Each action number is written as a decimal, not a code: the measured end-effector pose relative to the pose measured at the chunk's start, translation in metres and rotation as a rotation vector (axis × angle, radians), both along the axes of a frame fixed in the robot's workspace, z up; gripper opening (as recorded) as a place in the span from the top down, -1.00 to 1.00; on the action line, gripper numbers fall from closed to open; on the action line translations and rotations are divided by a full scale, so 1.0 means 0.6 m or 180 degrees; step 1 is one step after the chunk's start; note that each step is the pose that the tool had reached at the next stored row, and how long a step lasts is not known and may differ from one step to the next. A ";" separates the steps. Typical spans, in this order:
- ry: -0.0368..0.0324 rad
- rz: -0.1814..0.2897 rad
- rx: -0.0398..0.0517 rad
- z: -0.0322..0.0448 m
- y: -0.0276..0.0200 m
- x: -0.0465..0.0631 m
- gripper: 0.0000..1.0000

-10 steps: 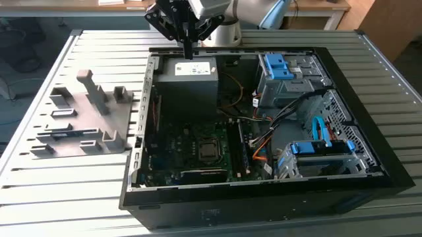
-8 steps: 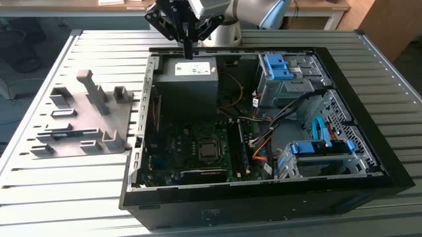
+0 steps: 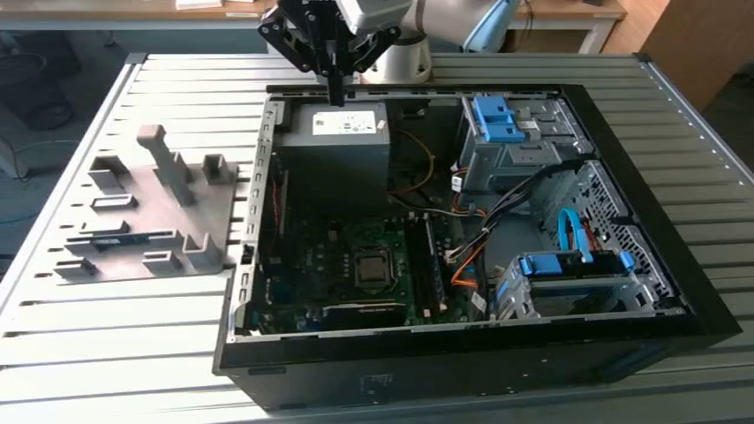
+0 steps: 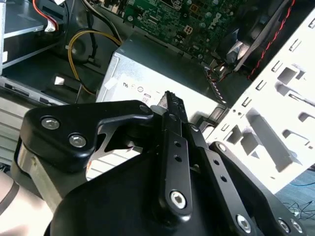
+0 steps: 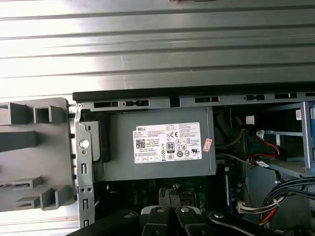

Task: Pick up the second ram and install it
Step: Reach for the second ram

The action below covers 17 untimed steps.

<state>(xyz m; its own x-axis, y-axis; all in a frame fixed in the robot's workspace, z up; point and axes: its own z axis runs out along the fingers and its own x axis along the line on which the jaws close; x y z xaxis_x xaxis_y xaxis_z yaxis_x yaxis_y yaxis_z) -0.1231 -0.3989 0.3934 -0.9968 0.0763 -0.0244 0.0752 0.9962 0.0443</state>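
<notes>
My gripper point(image 3: 338, 97) hangs over the back of the open computer case point(image 3: 659, 265), just above the grey power supply point(image 3: 335, 132). In the second wrist view its two black fingers point(image 4: 170, 118) are pressed together, and I see nothing between them. I cannot pick out the second ram for certain. A long dark strip stands in the slots beside the processor socket point(image 3: 373, 268) on the green motherboard point(image 3: 300, 274). Another dark strip lies in a slot of the grey fixture plate point(image 3: 141, 212). Which of these is the stick I cannot tell.
The case lies on a ribbed metal table point(image 3: 71, 353). Blue drive brackets point(image 3: 495, 119) and cable bundles point(image 3: 518, 199) fill the side of the case at the exterior view's right. Upright blocks rise from the fixture plate at the exterior view's left.
</notes>
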 end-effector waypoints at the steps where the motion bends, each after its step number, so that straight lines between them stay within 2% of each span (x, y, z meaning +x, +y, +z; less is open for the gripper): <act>1: 0.0000 0.0000 0.0000 0.000 -0.0001 -0.001 0.80; 4: 0.0000 0.0001 0.0000 0.000 0.0000 -0.010 0.80; 17: -0.0010 0.0001 0.0000 0.000 0.0000 -0.068 0.80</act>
